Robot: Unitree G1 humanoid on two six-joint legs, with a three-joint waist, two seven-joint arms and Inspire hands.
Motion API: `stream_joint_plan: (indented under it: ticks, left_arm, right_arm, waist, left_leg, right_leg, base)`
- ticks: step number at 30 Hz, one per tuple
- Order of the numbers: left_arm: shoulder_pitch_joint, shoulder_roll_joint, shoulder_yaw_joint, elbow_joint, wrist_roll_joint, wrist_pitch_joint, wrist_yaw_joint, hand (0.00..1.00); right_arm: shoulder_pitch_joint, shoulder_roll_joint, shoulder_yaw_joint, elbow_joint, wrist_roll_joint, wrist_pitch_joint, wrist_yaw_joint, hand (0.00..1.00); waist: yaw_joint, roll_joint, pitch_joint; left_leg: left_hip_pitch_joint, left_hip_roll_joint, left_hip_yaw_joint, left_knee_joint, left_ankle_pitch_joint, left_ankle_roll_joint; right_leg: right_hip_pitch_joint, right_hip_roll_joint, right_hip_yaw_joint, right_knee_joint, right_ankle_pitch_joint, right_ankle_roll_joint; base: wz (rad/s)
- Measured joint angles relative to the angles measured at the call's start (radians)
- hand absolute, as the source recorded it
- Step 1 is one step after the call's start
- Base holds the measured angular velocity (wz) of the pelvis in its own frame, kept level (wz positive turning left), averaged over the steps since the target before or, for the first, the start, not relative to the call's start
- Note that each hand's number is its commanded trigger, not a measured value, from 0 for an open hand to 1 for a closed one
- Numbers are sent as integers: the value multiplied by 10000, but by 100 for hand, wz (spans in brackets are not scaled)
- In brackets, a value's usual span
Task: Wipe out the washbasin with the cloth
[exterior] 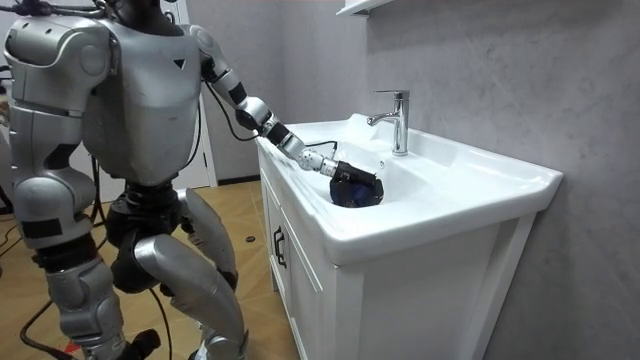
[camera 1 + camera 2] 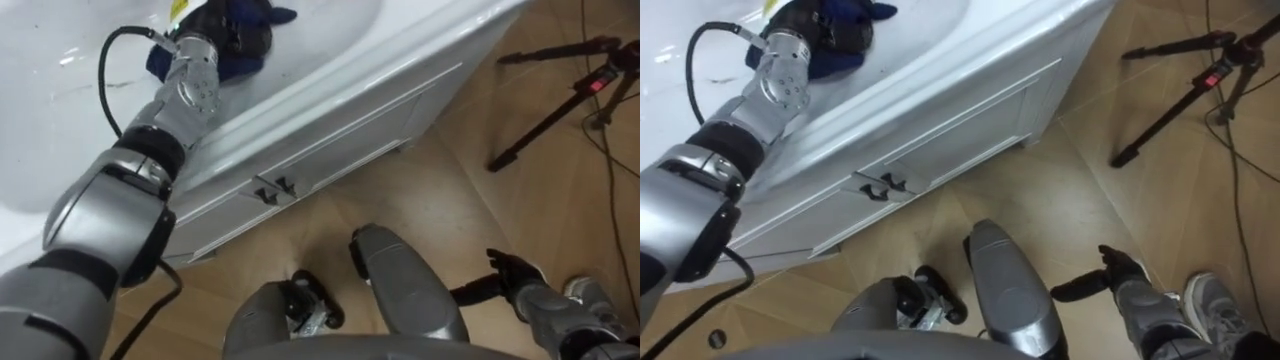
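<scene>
A white basin (image 1: 450, 195) is set in a vanity, and I stand at its front edge. My left arm reaches over the rim into the bowl. There my left hand (image 2: 240, 40) rests on a dark blue cloth (image 2: 275, 15) with its fingers curled into the fabric. In the room view the left hand (image 1: 348, 172) and cloth (image 1: 362, 192) lie low on the bowl's near side, in front of the tap (image 1: 396, 120). My right hand (image 2: 515, 275) hangs low at my side above the wooden floor, with its fingers relaxed and nothing in it.
The white cabinet under the basin has two doors with small dark handles (image 2: 272, 190). A black tripod (image 2: 565, 95) stands on the floor to my right. Above the tap, a shelf (image 1: 365, 6) juts from the grey wall.
</scene>
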Motion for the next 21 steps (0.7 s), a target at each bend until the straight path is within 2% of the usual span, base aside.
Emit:
stream_joint_plan:
  ticks: [4,10,13,15,16,17,18,20,21]
  left_arm:
    - [26,116,172,186,387,-3,-140,100]
    - [506,538,432,322,570,-9,-332,100]
    - [832,819,791,750,634,29,-405,100]
    - [1354,1218,1198,899,752,283,-415,100]
    - [1541,1365,1305,902,754,393,-408,100]
    - [1864,1654,1527,919,760,647,-410,100]
    - [2068,1901,1684,971,760,960,-410,100]
    - [2179,2081,1804,1022,729,1229,-362,100]
    - [2174,2037,1803,958,735,1194,-340,100]
  right_arm:
    - [23,-24,-166,-19,-247,78,11,0]
    - [135,-64,-366,-90,-255,75,-137,0]
    - [161,-59,-500,-127,-252,78,-309,0]
    - [248,-74,-828,-131,-233,83,-568,0]
    - [296,-73,-858,-129,-235,81,-641,0]
    - [358,-64,-889,-129,-243,77,-715,0]
    - [447,-56,-955,-111,-248,73,-742,0]
    - [500,-85,-955,-112,-322,69,-882,0]
    - [526,-103,-948,-107,-450,69,-1003,0]
  waist:
    - [43,7,-6]
    - [138,97,-79]
    - [269,195,-158]
    - [561,287,-279]
    - [615,302,-313]
    - [719,291,-371]
    - [821,267,-389]
    - [1082,222,-411]
    - [1227,258,-444]
  left_leg:
    - [121,22,147,23,-32,-61]
    - [291,211,296,2,0,-216]
    - [295,238,283,-16,77,-331]
    - [271,159,49,-31,157,-385]
    - [259,154,-16,-23,168,-399]
    - [248,127,-188,-18,205,-447]
    - [259,93,-371,-19,242,-483]
    - [297,-3,-553,-67,343,-458]
    - [348,-22,-591,-159,453,-403]
  right_leg:
    - [-6,66,166,155,-44,-41]
    - [64,289,291,131,24,-196]
    - [49,318,296,133,44,-303]
    - [50,308,234,129,17,-374]
    - [65,306,197,128,6,-393]
    - [113,292,121,126,-5,-421]
    - [201,278,34,96,-7,-441]
    - [334,227,-38,52,-46,-404]
    - [483,175,-144,-105,-26,-354]
  base:
    - [-14]
    - [-12]
    - [0]
    - [8]
    - [22]
    - [27]
    - [31]
    - [35]
    - [34]
